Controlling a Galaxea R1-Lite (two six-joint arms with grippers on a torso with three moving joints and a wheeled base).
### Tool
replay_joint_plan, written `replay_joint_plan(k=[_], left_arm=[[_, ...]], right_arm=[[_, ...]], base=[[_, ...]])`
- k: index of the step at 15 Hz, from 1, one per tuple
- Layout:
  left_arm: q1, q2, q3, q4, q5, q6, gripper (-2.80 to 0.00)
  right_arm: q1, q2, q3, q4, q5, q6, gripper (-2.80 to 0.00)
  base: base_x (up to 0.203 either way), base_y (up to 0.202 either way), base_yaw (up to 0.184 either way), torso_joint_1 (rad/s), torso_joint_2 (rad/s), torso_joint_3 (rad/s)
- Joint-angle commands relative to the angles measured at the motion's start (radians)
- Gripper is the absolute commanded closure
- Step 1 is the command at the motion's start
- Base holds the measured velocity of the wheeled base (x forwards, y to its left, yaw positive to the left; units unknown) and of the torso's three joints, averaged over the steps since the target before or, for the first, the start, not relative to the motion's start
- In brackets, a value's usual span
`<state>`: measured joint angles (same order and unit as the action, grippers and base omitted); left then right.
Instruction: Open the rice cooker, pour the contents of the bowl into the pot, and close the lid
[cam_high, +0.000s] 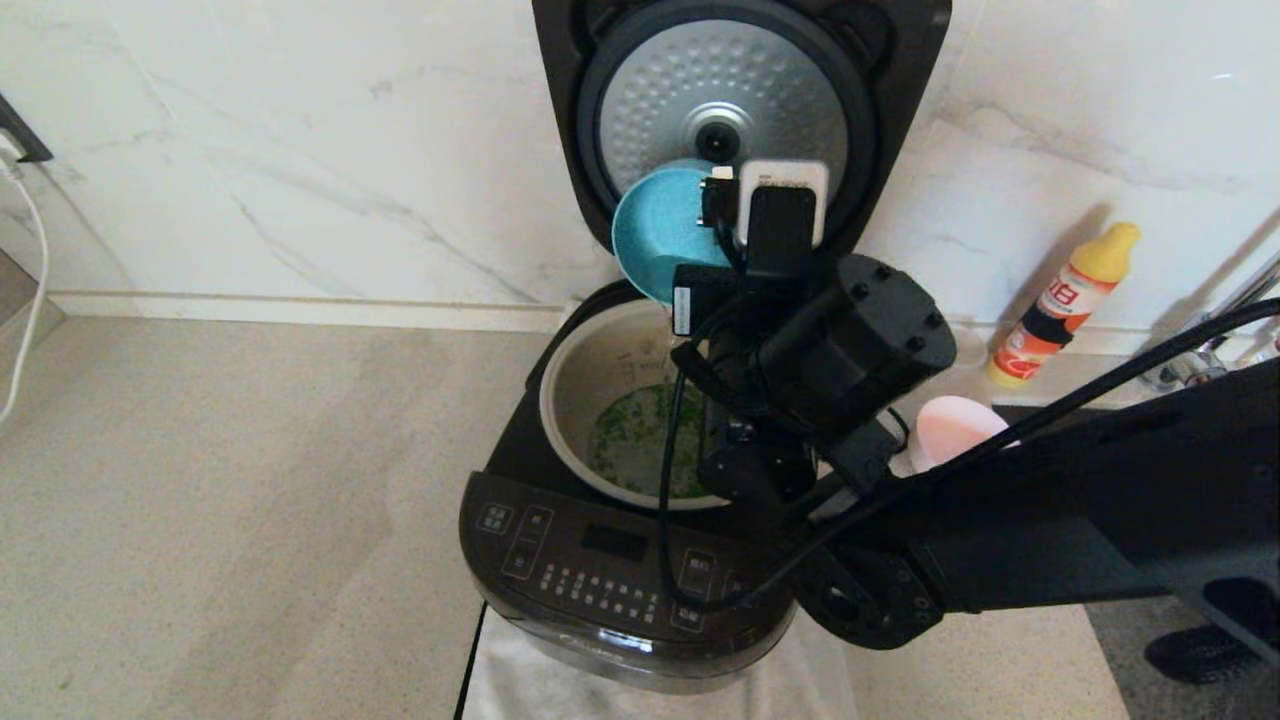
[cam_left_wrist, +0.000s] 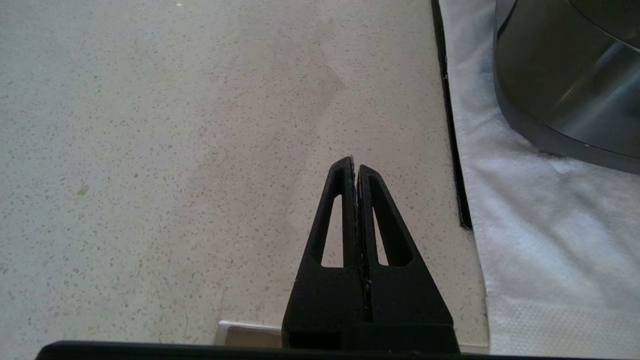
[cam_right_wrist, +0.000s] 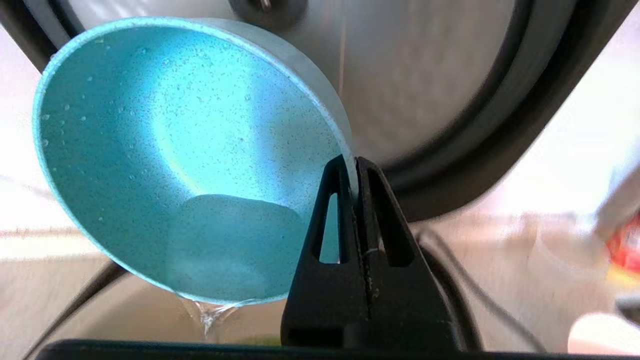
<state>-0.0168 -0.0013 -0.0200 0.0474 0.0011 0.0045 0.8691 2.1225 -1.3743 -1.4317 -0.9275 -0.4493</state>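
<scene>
The black rice cooker (cam_high: 600, 570) stands open, its lid (cam_high: 725, 100) upright with the dimpled silver underside facing me. Green bits (cam_high: 630, 430) lie in the cream pot (cam_high: 590, 370). My right gripper (cam_right_wrist: 356, 165) is shut on the rim of a blue bowl (cam_right_wrist: 175, 150), which is tipped over the pot (cam_high: 660, 230); a thin stream of water (cam_right_wrist: 207, 315) runs off its low edge. A pale-pink bowl (cam_high: 955, 425) stands to the right of the cooker, partly hidden by my right arm. My left gripper (cam_left_wrist: 354, 162) is shut and empty over the counter left of the cooker (cam_left_wrist: 565, 75).
The cooker sits on a white cloth (cam_left_wrist: 540, 225). An orange bottle with a yellow cap (cam_high: 1065, 300) stands at the back right by the marble wall, near a metal tap (cam_high: 1200, 350). A white cord (cam_high: 30, 290) hangs at the far left.
</scene>
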Motion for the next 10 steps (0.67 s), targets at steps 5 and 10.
replay_joint_plan(k=[5,10], left_arm=[[0.0,0.001,0.0,0.0,0.0,0.0,0.0],[0.0,0.001,0.0,0.0,0.0,0.0,0.0]], right_arm=[[-0.001,0.036,0.038,-0.098,0.041,-0.061,0.0],[0.001,-0.01,0.027,-0.087,0.021,-0.075,0.0]], base=[[0.0,0.0,0.0,0.0,0.0,0.0],[0.0,0.0,0.0,0.0,0.0,0.0]])
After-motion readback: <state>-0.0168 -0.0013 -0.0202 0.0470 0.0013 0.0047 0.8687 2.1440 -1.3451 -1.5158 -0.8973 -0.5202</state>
